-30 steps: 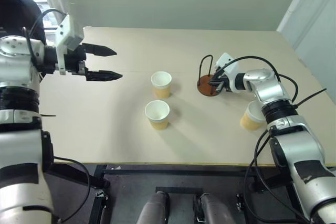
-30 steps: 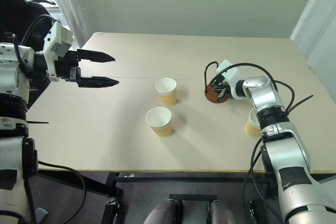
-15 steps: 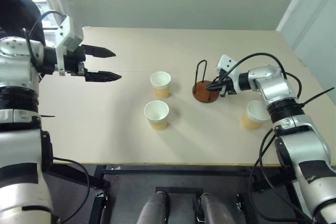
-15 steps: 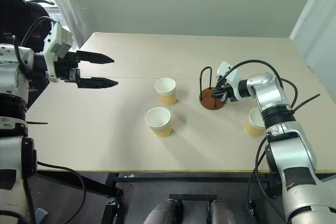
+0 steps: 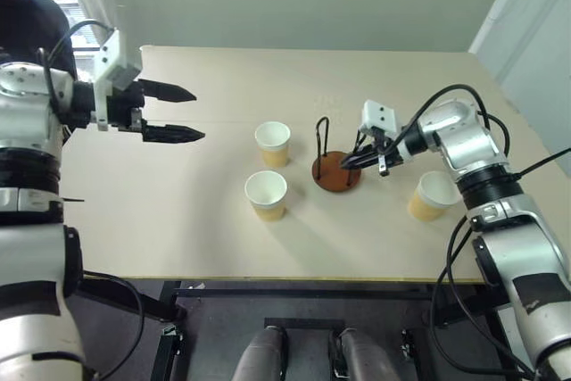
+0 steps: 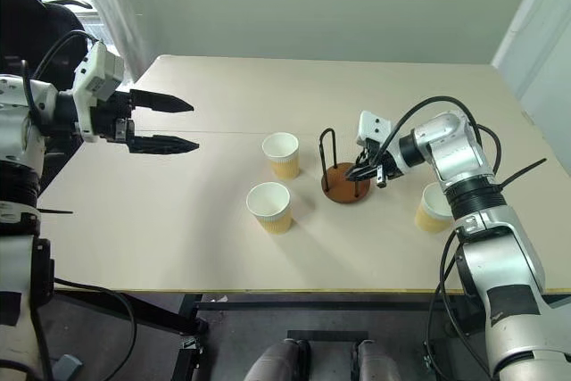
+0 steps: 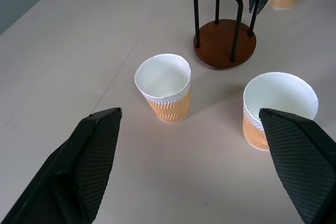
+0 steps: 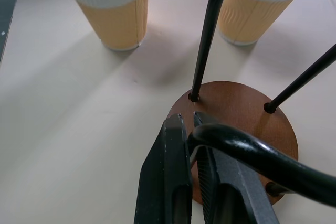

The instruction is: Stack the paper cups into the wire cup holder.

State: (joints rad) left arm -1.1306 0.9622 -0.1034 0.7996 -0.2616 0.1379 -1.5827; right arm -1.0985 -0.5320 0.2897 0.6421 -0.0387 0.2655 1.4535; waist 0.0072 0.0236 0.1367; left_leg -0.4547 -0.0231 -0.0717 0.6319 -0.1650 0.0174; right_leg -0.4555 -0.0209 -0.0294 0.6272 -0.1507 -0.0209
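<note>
The wire cup holder (image 5: 336,173), a brown disc with two black wire loops, stands upright mid-table. My right gripper (image 5: 350,161) is shut on one of its loops (image 8: 231,140), just above the base (image 8: 241,109). Two paper cups stand upright to the holder's left, one farther (image 5: 273,142) and one nearer (image 5: 267,194). A third paper cup (image 5: 432,195) stands at the right, beside my right forearm. My left gripper (image 5: 192,113) hovers open and empty above the table's left side, pointing toward the cups (image 7: 164,94) (image 7: 278,109).
The tan table (image 5: 178,220) ends at its front edge just below the cups. A pale wall panel (image 5: 535,33) rises past the table's right corner. A dark shape (image 5: 27,15) sits at the far left behind my left arm.
My right gripper has dragged the wire cup holder to the left and nearer the front edge, close to the two cups. The left arm stayed where it was.
</note>
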